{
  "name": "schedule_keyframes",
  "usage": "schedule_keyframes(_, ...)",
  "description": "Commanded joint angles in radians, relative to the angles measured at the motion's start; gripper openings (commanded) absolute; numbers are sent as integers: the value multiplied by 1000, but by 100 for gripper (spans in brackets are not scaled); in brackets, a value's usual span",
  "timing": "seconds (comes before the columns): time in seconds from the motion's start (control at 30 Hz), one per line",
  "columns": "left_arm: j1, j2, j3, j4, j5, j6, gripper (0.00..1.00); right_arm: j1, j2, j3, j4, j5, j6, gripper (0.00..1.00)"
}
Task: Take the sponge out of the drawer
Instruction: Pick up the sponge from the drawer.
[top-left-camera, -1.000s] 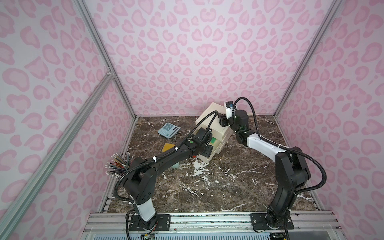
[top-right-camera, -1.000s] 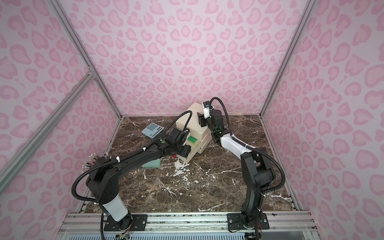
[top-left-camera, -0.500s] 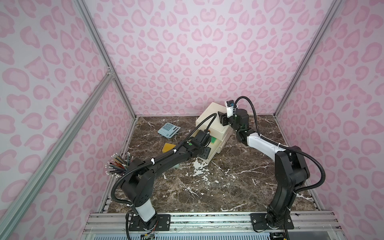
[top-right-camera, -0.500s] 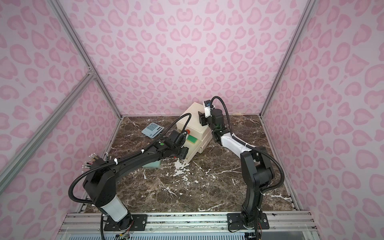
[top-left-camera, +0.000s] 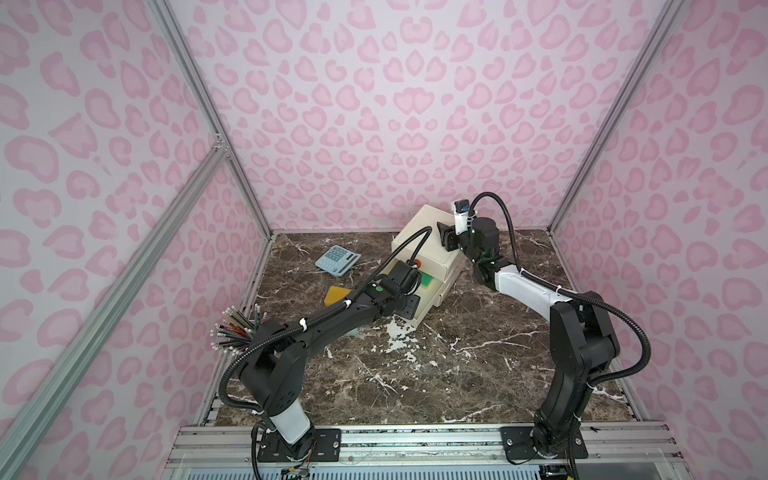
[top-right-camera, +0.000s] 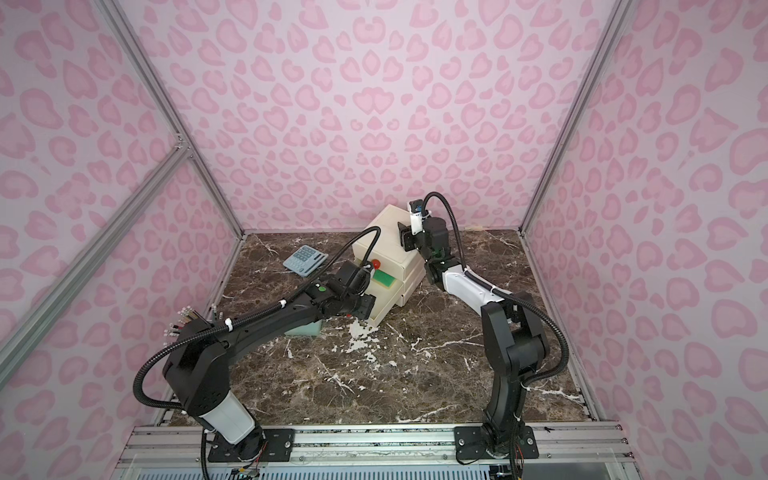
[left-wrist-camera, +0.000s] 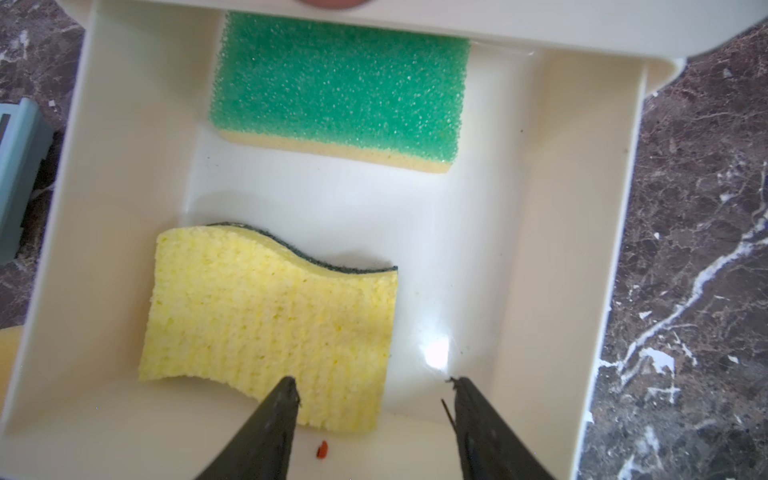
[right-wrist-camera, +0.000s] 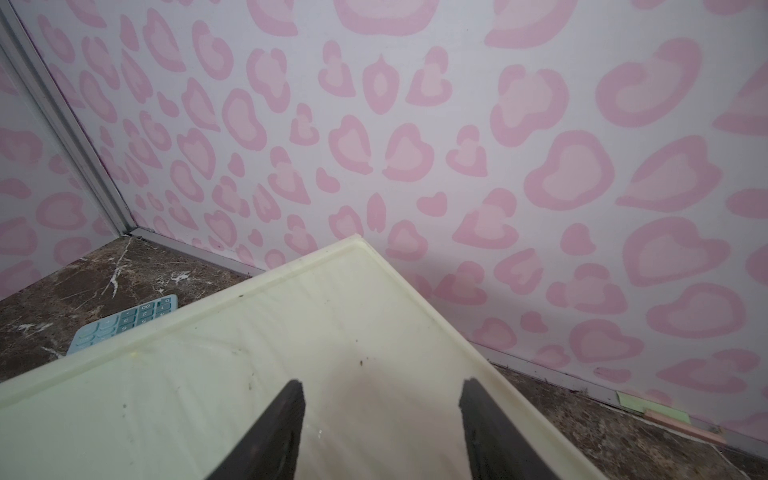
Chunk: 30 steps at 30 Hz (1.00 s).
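Blue calculator (top-left-camera: 336, 259): on marble surface (top-left-camera: 457, 374), left of drawer unit (top-left-camera: 417, 218). Drawer (left-wrist-camera: 582, 249): pulled out. Contents: yellow sponge (left-wrist-camera: 270, 324) near front, green sponge (left-wrist-camera: 340, 87) at rear, apart. Left claw (left-wrist-camera: 374, 390): released, empty, above drawer; one finger over yellow sponge corner, other over bare drawer floor. Right claw (right-wrist-camera: 382, 386): released, empty, over unit top.

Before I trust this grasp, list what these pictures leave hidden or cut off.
- Yellow sponge: hidden under the left arm in both top views.
- Pale teal block on the table: mostly under that arm in both top views; unidentifiable.
- Red knob: cut by the left wrist view's edge.
- Right hand: wrist view cannot show whether it touches the cabinet top.
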Motion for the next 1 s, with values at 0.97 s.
schedule_keyframes(0.97, -16, 217, 127, -39, -92, -29, 45, -8, 45, -10, -207, 9, 15, 62)
